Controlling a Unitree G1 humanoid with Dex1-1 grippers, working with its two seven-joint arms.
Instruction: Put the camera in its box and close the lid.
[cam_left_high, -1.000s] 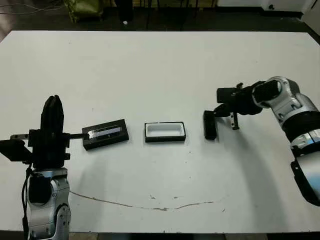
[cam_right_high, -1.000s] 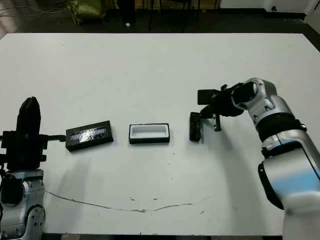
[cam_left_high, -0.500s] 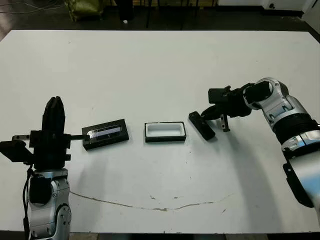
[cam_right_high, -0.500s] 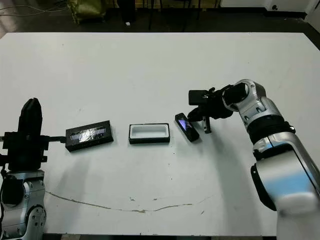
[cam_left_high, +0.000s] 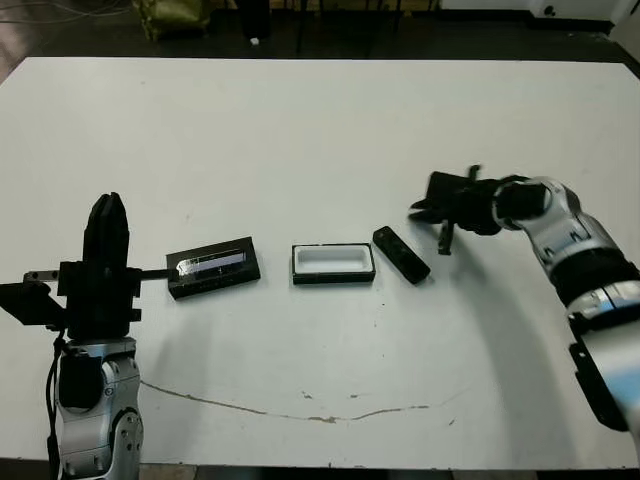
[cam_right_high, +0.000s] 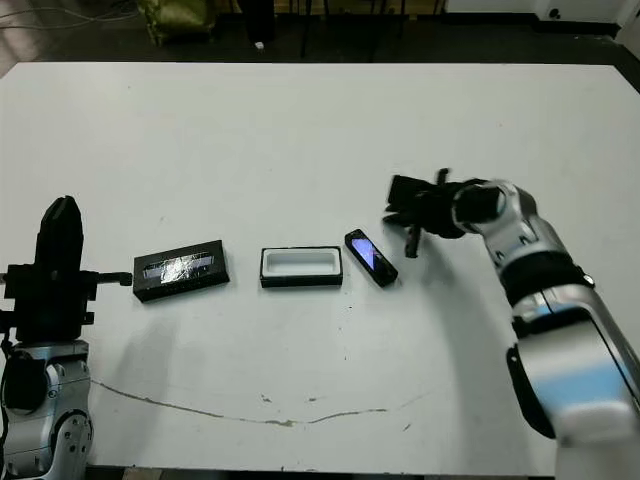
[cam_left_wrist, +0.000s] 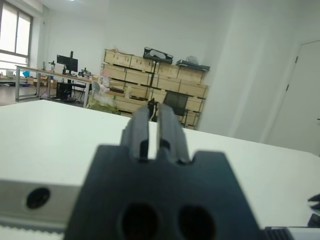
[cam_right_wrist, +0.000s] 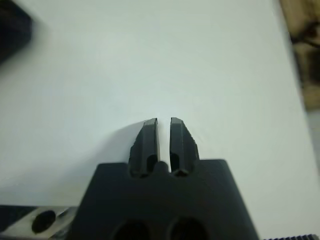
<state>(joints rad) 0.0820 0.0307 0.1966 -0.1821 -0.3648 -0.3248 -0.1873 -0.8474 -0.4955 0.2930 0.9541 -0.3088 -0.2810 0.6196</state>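
Note:
The camera (cam_right_high: 370, 257), a slim black bar with a bluish-purple patch on top, lies slantwise on the table just right of the box (cam_left_high: 333, 263). The box is a shallow black tray with a white lining, and it is empty. The lid (cam_left_high: 213, 268), black with a shiny strip, lies flat to the left of the box. My right gripper (cam_right_wrist: 163, 122) is shut on nothing and hovers right of and beyond the camera, apart from it (cam_left_high: 437, 207). My left gripper (cam_left_wrist: 154, 107) is shut and held pointing forward at the table's front left (cam_left_high: 105, 240), away from the lid.
A thin crack line (cam_left_high: 300, 410) runs across the white table near its front edge. Dark floor and furniture legs show beyond the far edge. Shelves with crates (cam_left_wrist: 150, 70) stand in the room in the left wrist view.
The camera has swung from lying front-to-back to slantwise and slid closer to the box. My right gripper, which was against it, has since drawn back from it. The left arm is still.

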